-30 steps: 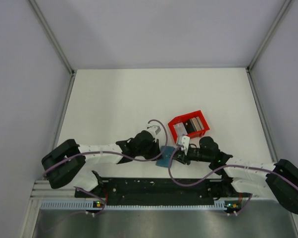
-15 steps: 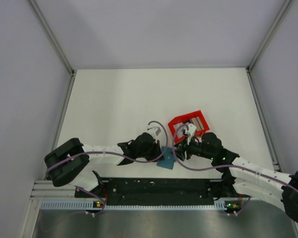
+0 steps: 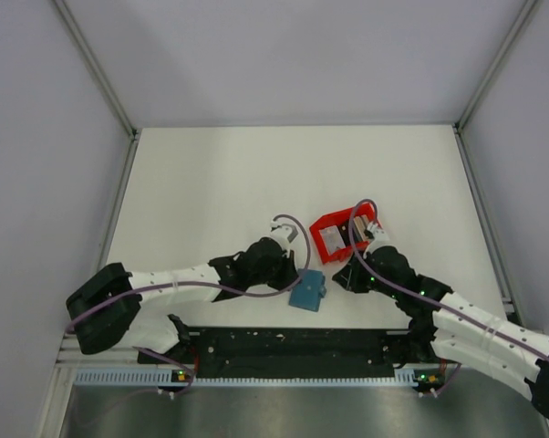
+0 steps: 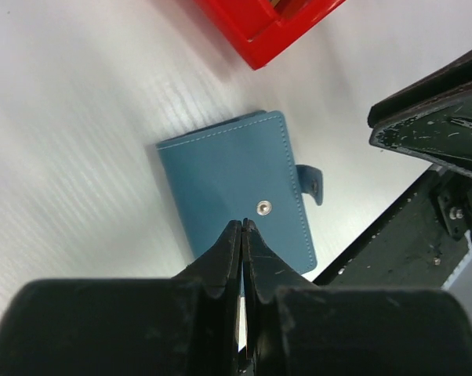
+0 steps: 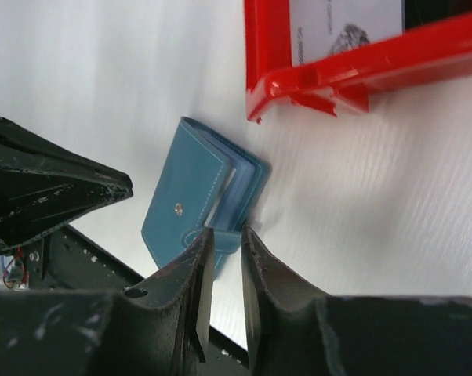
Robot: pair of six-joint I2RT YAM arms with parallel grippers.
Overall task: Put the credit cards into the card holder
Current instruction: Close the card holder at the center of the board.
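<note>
Now the wallet [image 4: 236, 188] lies shut on the counter [image 4: 79, 157] beside the tray [image 5: 354, 66] holding the cards [image 5: 346, 23]. My left pincer [image 4: 242, 225] is together, my right pincer [image 5: 224, 233] slightly apart over the tab [image 4: 313, 184], both empty. Next I must pull the cover open.

I'm standing in a robot lab cell: plain grey panels [image 3: 284, 55] and silver aluminium posts [image 3: 94, 68] are boxing in a white tabletop [image 3: 220, 182].

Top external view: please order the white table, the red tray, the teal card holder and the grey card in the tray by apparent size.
1. white table
2. red tray, partly hidden by the right arm
3. card holder
4. grey card
</note>
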